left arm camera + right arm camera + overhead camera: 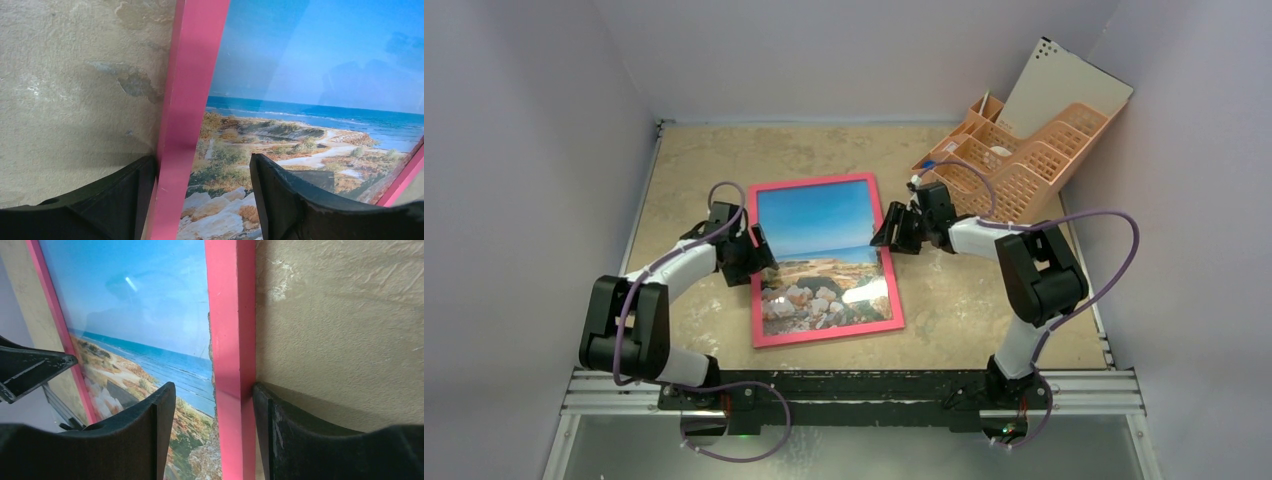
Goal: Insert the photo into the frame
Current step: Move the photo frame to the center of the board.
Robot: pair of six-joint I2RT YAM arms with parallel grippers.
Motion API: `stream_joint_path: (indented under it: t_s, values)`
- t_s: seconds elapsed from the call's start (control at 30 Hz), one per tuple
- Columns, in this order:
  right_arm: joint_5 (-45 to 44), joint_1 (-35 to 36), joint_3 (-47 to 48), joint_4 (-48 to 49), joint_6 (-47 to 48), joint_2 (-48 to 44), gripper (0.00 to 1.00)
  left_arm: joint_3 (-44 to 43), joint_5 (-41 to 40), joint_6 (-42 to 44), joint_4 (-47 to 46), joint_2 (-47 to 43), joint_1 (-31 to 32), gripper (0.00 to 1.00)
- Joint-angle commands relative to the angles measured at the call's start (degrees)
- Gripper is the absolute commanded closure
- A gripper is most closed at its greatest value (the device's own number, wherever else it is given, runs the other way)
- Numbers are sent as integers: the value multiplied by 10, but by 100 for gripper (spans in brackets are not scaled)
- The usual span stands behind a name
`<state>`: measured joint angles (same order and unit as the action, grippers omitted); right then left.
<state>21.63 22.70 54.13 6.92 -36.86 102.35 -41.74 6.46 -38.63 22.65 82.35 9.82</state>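
Bright pink rectangular picture frame (pixel 829 333) lies flat, glossy seaside photo (pixel 822 250) inside it. Your left gripper (pixel 762 262) straddles its left rail, your right gripper (pixel 882 235) its right; both released.

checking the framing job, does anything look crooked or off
The frame lies slightly rotated against the edges of the table, its near end swung rightward. The photo sits inside it; nothing looks spilled or broken.
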Motion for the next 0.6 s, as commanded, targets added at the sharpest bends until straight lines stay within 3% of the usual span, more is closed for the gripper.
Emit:
stream_joint_path:
  t_s: [0.0,0.3,0.47,0.57]
  values:
    - [84,18,-11,65,-54,-13,41,-18,76,-41,-82,22,2,30]
    - [55,25,83,70,-77,44,42,-112,62,-41,-46,103,-6,29]
    - [-20,26,96,28,-66,21,42,-132,-20,-26,2,92,-11,25]
    - [-74,26,80,4,-57,-26,33,-156,-94,-7,48,72,-11,22]
